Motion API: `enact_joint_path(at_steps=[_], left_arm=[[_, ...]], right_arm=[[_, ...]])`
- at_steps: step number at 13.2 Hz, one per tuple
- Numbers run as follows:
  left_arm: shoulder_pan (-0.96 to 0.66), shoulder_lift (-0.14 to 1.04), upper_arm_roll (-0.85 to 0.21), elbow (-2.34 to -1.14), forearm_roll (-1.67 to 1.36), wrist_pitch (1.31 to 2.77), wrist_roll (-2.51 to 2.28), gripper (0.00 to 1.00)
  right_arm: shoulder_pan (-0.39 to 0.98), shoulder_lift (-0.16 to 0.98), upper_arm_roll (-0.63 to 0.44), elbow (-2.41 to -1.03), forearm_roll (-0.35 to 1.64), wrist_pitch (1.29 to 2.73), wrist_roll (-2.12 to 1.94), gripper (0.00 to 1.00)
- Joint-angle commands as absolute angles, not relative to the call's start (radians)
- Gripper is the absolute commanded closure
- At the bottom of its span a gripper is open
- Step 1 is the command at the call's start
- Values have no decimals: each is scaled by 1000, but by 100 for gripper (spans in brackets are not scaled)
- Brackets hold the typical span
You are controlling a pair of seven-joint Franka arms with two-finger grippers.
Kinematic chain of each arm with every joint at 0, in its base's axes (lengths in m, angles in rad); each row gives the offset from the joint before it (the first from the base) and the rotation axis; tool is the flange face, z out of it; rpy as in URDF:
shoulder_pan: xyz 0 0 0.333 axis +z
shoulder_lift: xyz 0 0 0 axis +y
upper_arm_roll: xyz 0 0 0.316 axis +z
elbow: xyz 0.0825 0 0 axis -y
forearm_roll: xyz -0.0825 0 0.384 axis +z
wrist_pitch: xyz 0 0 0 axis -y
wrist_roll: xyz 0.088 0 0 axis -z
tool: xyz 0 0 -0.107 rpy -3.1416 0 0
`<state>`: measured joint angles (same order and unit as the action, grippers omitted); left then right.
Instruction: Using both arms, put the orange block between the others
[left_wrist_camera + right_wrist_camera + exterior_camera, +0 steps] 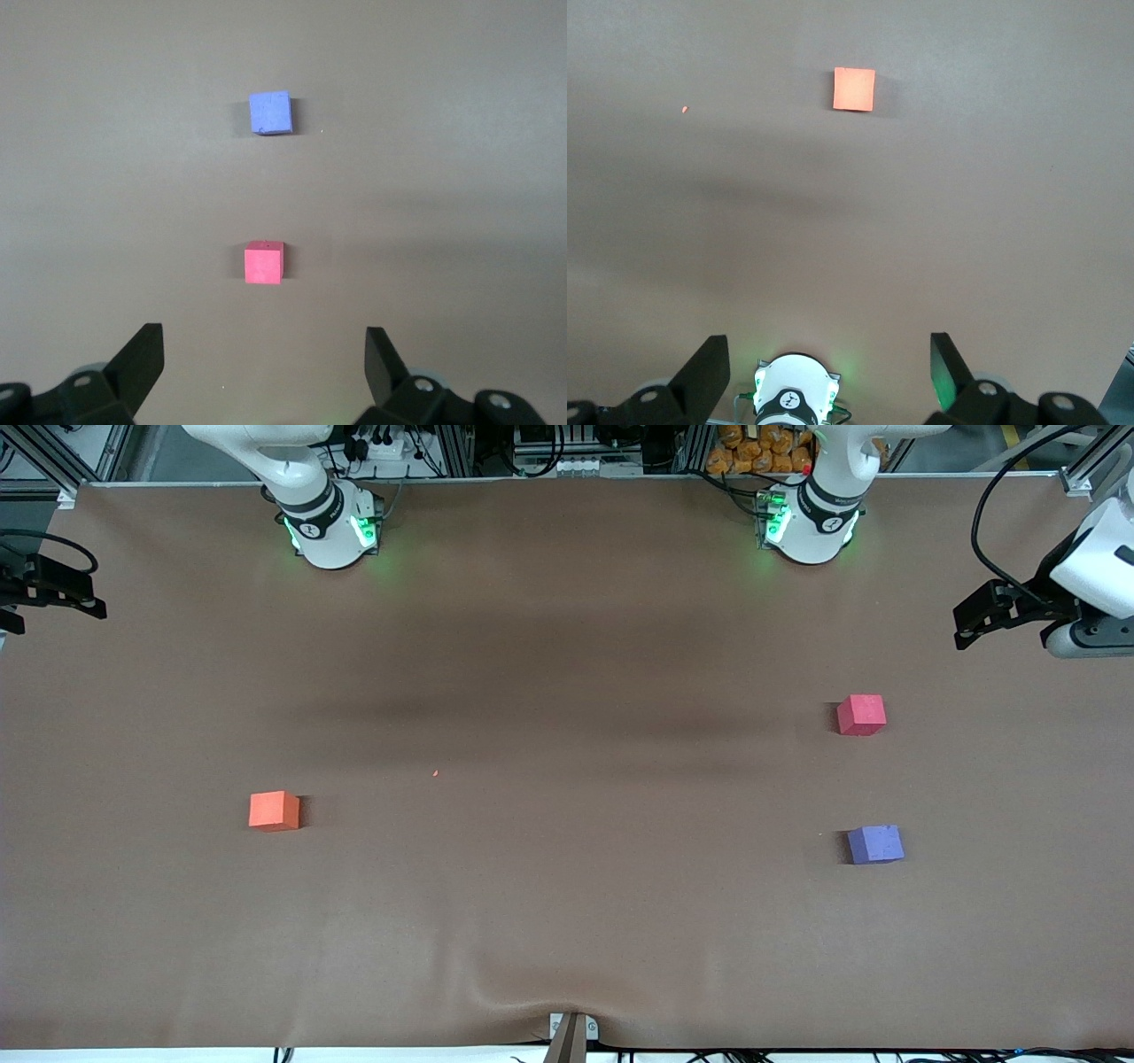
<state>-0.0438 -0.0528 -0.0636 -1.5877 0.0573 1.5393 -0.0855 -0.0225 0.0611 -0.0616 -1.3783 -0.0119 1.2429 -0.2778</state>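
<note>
The orange block [275, 811] sits alone on the brown counter [567, 921] toward the right arm's end, resting flat with nothing touching it. A tiny orange speck [435, 773] lies on the counter near it, a little farther from the front camera and more toward the middle.

Well apart from it, toward the left arm's end, are the other two cubes. The pinkish-red cube [861, 715] lies farther from the front camera, and the purple-blue cube [875, 844] lies nearer to it, with a bare stretch of counter between them. The two do not touch.

Both arms are raised and neither holds anything. The left gripper [264, 354] hangs high over the counter close to its own base, looking down on the pinkish-red cube, with the purple-blue cube in line past it; its black fingers [142, 359] stand spread wide with only bare counter showing between them. The right gripper [829, 354] hangs over its own green-lit base [794, 397], its fingers [707, 359] likewise spread wide, and the orange block shows on the counter ahead of it. In the front view the two white bases [330, 524] stand along the counter's edge farthest from the camera, glowing green.
</note>
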Motion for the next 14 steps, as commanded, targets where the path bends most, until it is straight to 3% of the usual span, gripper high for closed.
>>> enact_joint_path(at_steps=[1,10,14], left_arm=[[-40,-61,-69,-1568,43,1520,-71,0],[-41,-55,-71,-1569,43,1506,-63,0],[-44,-54,-71,-1568,41,1508,-63,0]], right_arm=[[-17,57,-55,-1367,-41,1233,-282,0],[-18,71,-58,-1381,-29,1255,-278,0],[-8,200,-58,-1489,-26,1493,-268,0]])
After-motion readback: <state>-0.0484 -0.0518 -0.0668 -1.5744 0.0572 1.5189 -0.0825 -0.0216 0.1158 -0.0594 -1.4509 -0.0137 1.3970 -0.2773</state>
